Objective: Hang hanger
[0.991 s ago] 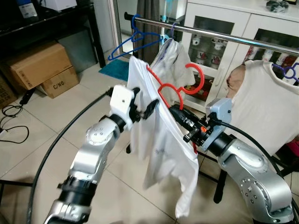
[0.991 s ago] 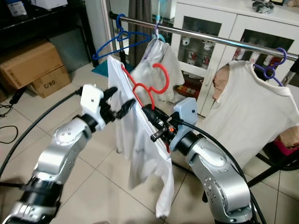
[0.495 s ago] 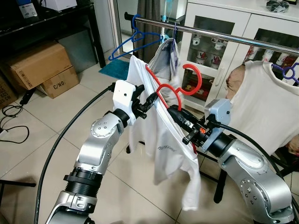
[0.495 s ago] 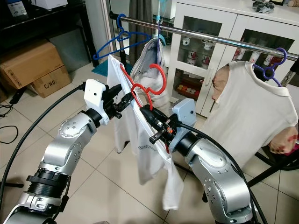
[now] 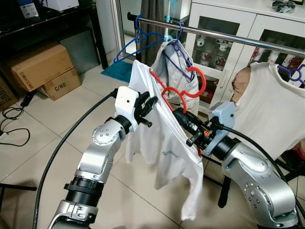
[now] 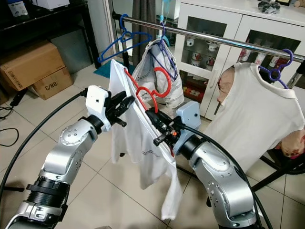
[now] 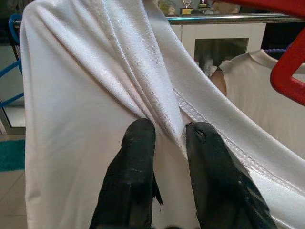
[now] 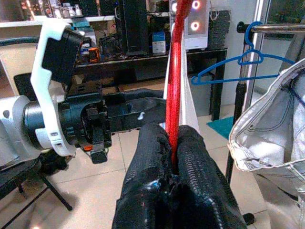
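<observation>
Red hanger (image 5: 177,90) rides tilted below the rail, hook up, a white shirt (image 5: 164,143) draped over it and hanging down loose.

We count four hangers: one red hanger (image 5: 183,89), one bare blue hanger (image 5: 139,40), and two purple ones (image 5: 177,53) (image 5: 296,72). Three garments are up: a white shirt (image 5: 162,143), a grey garment (image 5: 178,71) and a cream shirt (image 5: 269,114). We also see two cardboard boxes (image 5: 40,64) (image 5: 61,83) and two grippers (image 5: 147,106) (image 5: 183,120).
</observation>
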